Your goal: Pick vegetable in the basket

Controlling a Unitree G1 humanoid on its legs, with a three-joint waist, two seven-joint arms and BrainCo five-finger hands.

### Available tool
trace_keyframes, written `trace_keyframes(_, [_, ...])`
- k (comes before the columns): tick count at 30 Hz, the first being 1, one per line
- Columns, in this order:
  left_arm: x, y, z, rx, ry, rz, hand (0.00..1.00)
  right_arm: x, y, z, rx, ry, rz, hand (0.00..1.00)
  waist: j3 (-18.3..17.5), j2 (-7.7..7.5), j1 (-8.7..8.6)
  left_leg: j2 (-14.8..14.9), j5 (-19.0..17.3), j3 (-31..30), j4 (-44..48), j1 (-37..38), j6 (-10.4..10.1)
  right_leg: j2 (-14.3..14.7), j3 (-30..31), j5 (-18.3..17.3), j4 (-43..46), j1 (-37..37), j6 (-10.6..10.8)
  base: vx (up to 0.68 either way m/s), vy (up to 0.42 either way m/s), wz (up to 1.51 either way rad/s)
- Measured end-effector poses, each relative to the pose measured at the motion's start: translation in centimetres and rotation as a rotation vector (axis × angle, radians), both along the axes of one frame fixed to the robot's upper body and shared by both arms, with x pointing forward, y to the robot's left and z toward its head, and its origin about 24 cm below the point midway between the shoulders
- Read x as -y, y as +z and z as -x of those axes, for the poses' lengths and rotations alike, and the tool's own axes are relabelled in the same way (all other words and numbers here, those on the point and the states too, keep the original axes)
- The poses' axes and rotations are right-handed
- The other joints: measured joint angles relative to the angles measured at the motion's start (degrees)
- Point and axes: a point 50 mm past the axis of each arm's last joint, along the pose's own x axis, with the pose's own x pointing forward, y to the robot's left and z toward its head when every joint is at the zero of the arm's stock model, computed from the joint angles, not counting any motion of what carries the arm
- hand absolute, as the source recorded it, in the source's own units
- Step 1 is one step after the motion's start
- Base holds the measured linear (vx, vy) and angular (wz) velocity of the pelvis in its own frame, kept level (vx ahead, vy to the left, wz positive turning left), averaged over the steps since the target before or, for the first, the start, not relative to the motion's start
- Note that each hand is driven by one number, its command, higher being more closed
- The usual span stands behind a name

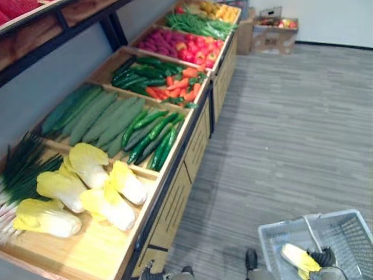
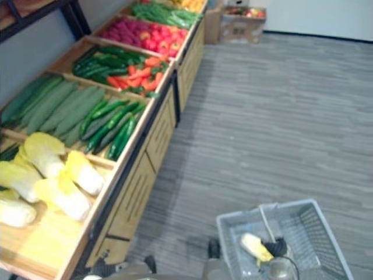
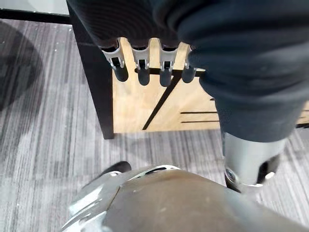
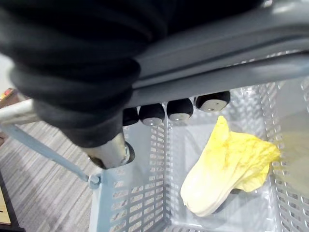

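A grey plastic basket [image 1: 355, 230] hangs low at my right side over the carpet. One yellow-leaved napa cabbage [image 4: 227, 169] lies on its bottom, also seen from above [image 1: 298, 256]. My right hand [image 4: 166, 110] is shut on the basket's grey handle [image 4: 217, 63], fingers curled under the bar. More napa cabbages [image 1: 87, 189] lie in the nearest wooden bin of the shelf [image 1: 175, 192] on my left. My left hand [image 3: 140, 67] hangs beside the shelf's wooden front, fingers relaxed and holding nothing.
Further bins along the shelf hold scallions [image 1: 20, 169], long green gourds [image 1: 93, 116], cucumbers [image 1: 154, 137], carrots [image 1: 178, 87] and red produce [image 1: 186, 46]. A cardboard box [image 1: 274, 32] stands at the aisle's far end. Grey carpet [image 1: 291, 128] runs to the right of the shelf.
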Motion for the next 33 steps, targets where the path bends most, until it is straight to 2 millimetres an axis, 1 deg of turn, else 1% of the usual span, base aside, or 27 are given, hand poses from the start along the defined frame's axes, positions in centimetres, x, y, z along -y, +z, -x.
trace_keyframes(1, [-0.2, 0.0, -0.1, 0.000, -0.008, -0.007, 0.00, 0.1, 0.0, 0.1, -0.001, -0.003, 0.004, 1.00, 0.13, -0.43, 0.05, -1.40, -0.79, 1.02, 0.13, 0.60, 0.39, -1.36, 0.97, 0.98, -0.13, 0.02, 0.94, 0.16, 0.199, -0.20])
trace_keyframes(2, [0.1, -0.1, 0.0, -0.015, -0.032, 0.025, 0.00, 0.2, 0.1, 0.1, -0.003, -0.004, 0.010, 1.00, -0.04, -0.53, 0.15, -2.13, -1.31, 1.68, 0.27, 0.76, 0.77, -1.88, 1.99, 1.14, -0.51, -0.09, 1.22, 0.20, 0.205, -0.25])
trace_keyframes(3, [0.0, -0.1, 0.0, -0.024, -0.048, 0.039, 0.00, 0.1, 0.0, -0.1, -0.002, -0.003, 0.007, 1.00, 0.06, -0.94, 0.25, -2.20, -1.54, 2.06, 0.49, 0.79, 0.89, -1.94, 2.35, 1.42, -0.58, -0.37, 1.57, 0.19, 0.142, -0.32])
trace_keyframes(4, [-0.1, -0.1, -0.2, -0.029, -0.073, 0.048, 0.00, -0.1, -0.1, -0.2, -0.006, -0.001, -0.003, 1.00, -0.01, -0.73, 0.26, -2.16, -1.84, 2.66, 1.43, 0.84, 1.25, -1.90, 3.16, 1.68, -0.36, -0.75, 1.37, 0.23, 0.130, -0.39])
trace_keyframes(6, [-0.1, -0.1, -0.4, -0.029, -0.083, 0.054, 0.00, -0.2, -0.1, -0.5, -0.005, 0.001, -0.004, 1.00, -0.02, -0.81, 0.96, -1.41, -3.03, 4.30, 2.36, 1.26, 1.29, -1.02, 4.06, 0.69, 2.90, -2.67, 1.21, 0.19, 0.080, -0.54])
trace_keyframes(7, [0.0, 0.0, -0.7, -0.027, -0.097, 0.051, 0.00, -0.3, 0.0, -0.8, 0.004, 0.005, -0.004, 1.00, 0.00, -0.74, 1.53, -0.65, -3.20, 5.44, 2.30, 2.21, 1.23, -0.16, 4.50, -0.12, 7.30, -5.05, 0.62, 0.13, 0.024, -0.72])
trace_keyframes(8, [-0.1, 0.0, -0.7, -0.029, -0.121, 0.044, 0.00, -0.4, 0.1, -1.4, 0.019, 0.013, -0.004, 1.00, 0.17, -0.84, 1.51, -0.06, -3.19, 6.31, 2.00, 3.43, 1.23, 0.52, 4.39, -1.24, 13.19, -7.78, -0.69, 0.12, 0.012, -0.83])
trace_keyframes(9, [-0.2, 0.1, -1.0, -0.024, -0.142, 0.035, 0.00, -0.5, 0.3, -1.9, 0.032, 0.018, -0.005, 1.00, 0.99, -1.31, 1.38, 0.16, -3.20, 7.48, 1.81, 5.39, 1.21, 0.67, 3.41, -2.31, 19.25, -9.94, -1.58, 0.07, 0.003, -0.63])
trace_keyframes(11, [-0.4, 0.3, -1.1, -0.015, -0.160, 0.026, 0.00, -0.6, 0.3, -2.1, 0.036, 0.021, -0.007, 1.00, 1.70, -1.99, 1.29, 0.32, -3.64, 8.29, 1.39, 7.88, 1.15, 0.39, 1.35, -2.59, 23.91, -11.39, -1.93, 0.03, -0.009, -0.47])
trace_keyframes(13, [-0.5, 0.3, -1.1, -0.014, -0.152, 0.015, 0.00, -0.8, 0.3, -2.2, 0.035, 0.033, -0.008, 1.00, 1.74, -2.14, 1.22, 0.75, -4.65, 9.55, -0.09, 9.15, 1.10, 0.05, -1.77, -3.06, 23.16, -11.65, -1.44, 0.01, -0.035, -0.49])
trace_keyframes(14, [-0.9, 0.4, -1.2, -0.006, -0.143, 0.006, 0.00, -1.4, 0.1, -2.6, 0.035, 0.049, -0.020, 1.00, 2.11, -3.13, 1.52, 0.17, -4.67, 11.40, -0.40, 9.42, 1.09, -0.63, -3.86, -4.13, 21.23, -11.59, -2.15, -0.02, -0.071, -0.61])
trace_keyframes(15, [-1.0, 0.5, -1.3, 0.000, -0.138, -0.010, 0.00, -1.9, 0.0, -2.8, 0.040, 0.050, -0.036, 1.00, 2.43, -3.71, 1.51, -0.32, -4.73, 12.22, -0.62, 9.42, 1.06, -1.26, -5.42, -5.85, 19.10, -11.02, -3.05, -0.03, -0.079, -0.47])
trace_keyframes(16, [-1.1, 0.5, -1.4, 0.003, -0.130, -0.023, 0.00, -2.0, 0.0, -2.9, 0.042, 0.049, -0.037, 1.00, 2.66, -3.70, 1.30, -0.02, -4.76, 12.16, -0.76, 9.56, 1.05, -1.16, -5.93, -6.11, 19.11, -10.92, -3.04, -0.02, -0.108, -0.15])
trace_keyframes(17, [-0.7, 0.6, -1.9, 0.025, -0.119, -0.034, 0.00, -1.8, 0.0, -2.6, 0.037, 0.036, -0.037, 1.00, 3.21, -2.84, 1.01, 0.65, -4.92, 12.05, -1.08, 9.79, 0.65, -1.41, -6.89, -6.31, 19.94, -11.36, -3.35, 0.01, -0.098, -0.03])
trace_keyframes(18, [-0.7, 0.7, -2.1, 0.037, -0.113, -0.044, 0.00, -1.7, -0.1, -2.4, 0.030, 0.028, -0.036, 1.00, 3.61, -2.38, 1.16, 1.37, -5.40, 12.06, -1.01, 10.41, -0.17, -2.01, -7.15, -6.32, 20.99, -12.12, -3.42, 0.03, -0.085, -0.04])
trace_keyframes(19, [-0.8, 0.7, -2.0, 0.037, -0.108, -0.048, 0.00, -1.7, -0.1, -2.3, 0.027, 0.026, -0.036, 1.00, 3.75, -2.34, 1.12, 1.65, -5.56, 12.07, -0.99, 10.82, -0.75, -2.36, -7.20, -6.20, 21.11, -12.28, -3.40, 0.07, -0.122, -0.07])
trace_keyframes(20, [-0.7, 0.6, -2.0, 0.034, -0.094, -0.050, 0.00, -1.6, -0.2, -2.2, 0.022, 0.022, -0.035, 1.00, 3.83, -2.00, 0.88, 3.43, -5.37, 11.87, -1.18, 11.33, -2.53, -0.80, -8.50, -6.92, 21.45, -11.80, -4.23, 0.16, -0.189, 0.02])
trace_keyframes(21, [-0.6, 0.6, -2.1, 0.040, -0.084, -0.047, 0.00, -1.6, -0.2, -2.2, 0.021, 0.019, -0.035, 1.00, 3.11, -0.50, 0.81, 4.93, -4.40, 11.78, -2.27, 11.63, -3.72, 0.66, -9.39, -8.21, 21.80, -11.76, -4.87, 0.19, -0.208, 0.06])
trace_keyframes(22, [-0.6, 0.6, -2.2, 0.043, -0.080, -0.046, 0.00, -1.7, -0.2, -2.3, 0.020, 0.015, -0.037, 1.00, 2.96, -0.17, 0.70, 5.41, -3.85, 11.62, -2.96, 11.80, -4.06, 1.08, -9.75, -9.05, 22.52, -12.01, -5.01, 0.21, -0.224, 0.20])
trace_keyframes(23, [-0.6, 0.7, -2.2, 0.048, -0.062, -0.046, 0.00, -1.5, -0.2, -2.2, 0.017, 0.001, -0.037, 1.00, 2.84, 0.11, 0.11, 6.50, -3.28, 10.33, -3.38, 11.69, -4.86, 1.63, -10.95, -10.59, 23.84, -12.24, -5.58, 0.14, -0.169, 0.24])
trace_keyframes(25, [-0.5, 0.6, -2.1, 0.046, -0.047, -0.048, 0.00, -1.5, -0.3, -1.9, 0.008, -0.001, -0.037, 1.00, 2.75, 0.16, -0.30, 7.53, -2.38, 8.14, -1.44, 10.64, -5.67, 1.90, -12.81, -12.45, 24.63, -11.37, -6.16, 0.16, -0.194, 0.42])
trace_keyframes(26, [-0.3, 0.6, -2.1, 0.049, -0.045, -0.044, 0.00, -1.4, -0.5, -1.3, -0.006, -0.005, -0.036, 1.00, 2.65, 0.06, -0.28, 8.16, -1.55, 6.47, 1.27, 9.04, -5.71, 1.83, -13.91, -13.15, 24.33, -10.51, -6.50, 0.18, -0.216, 0.47])
trace_keyframes(28, [-0.2, 0.5, -2.1, 0.050, -0.035, -0.040, 0.00, -1.4, -0.6, -0.9, -0.017, -0.004, -0.037, 1.00, 2.50, -0.11, -0.31, 8.48, 0.19, 3.88, 6.34, 5.98, -5.38, 1.50, -15.32, -13.55, 23.12, -9.00, -6.79, 0.17, -0.205, 0.42])
trace_keyframes(29, [-0.3, 0.6, -2.0, 0.053, -0.017, -0.040, 0.00, -1.5, -0.7, -0.8, -0.021, -0.003, -0.038, 1.00, 2.27, -0.28, -0.24, 8.63, 2.40, 2.71, 10.42, 3.62, -5.14, 1.40, -15.88, -13.53, 21.43, -7.58, -6.87, 0.14, -0.154, 0.35])
trace_keyframes(30, [-0.3, 0.6, -2.0, 0.053, -0.012, -0.041, 0.00, -1.5, -0.7, -0.8, -0.024, 0.000, -0.037, 1.00, 2.25, -0.30, -0.17, 8.70, 3.58, 2.37, 12.02, 2.82, -5.02, 1.39, -16.18, -13.50, 20.59, -6.75, -6.89, 0.14, -0.143, 0.32])
trace_keyframes(32, [-0.4, 0.5, -1.8, 0.050, -0.003, -0.040, 0.00, -1.4, -0.7, -0.6, -0.028, 0.010, -0.034, 1.00, 2.20, -0.45, 0.13, 8.95, 9.05, 2.64, 16.83, 1.15, -4.63, 1.57, -17.12, -13.02, 16.47, -2.50, -7.43, 0.15, -0.135, 0.25])
trace_keyframes(33, [-0.4, 0.5, -1.7, 0.049, 0.003, -0.039, 0.00, -1.4, -0.7, -0.6, -0.027, 0.013, -0.031, 1.00, 2.35, -1.04, 0.45, 9.08, 10.11, 2.74, 17.93, 0.35, -3.98, 1.57, -17.21, -12.73, 15.24, -1.53, -7.57, 0.15, -0.110, 0.06])
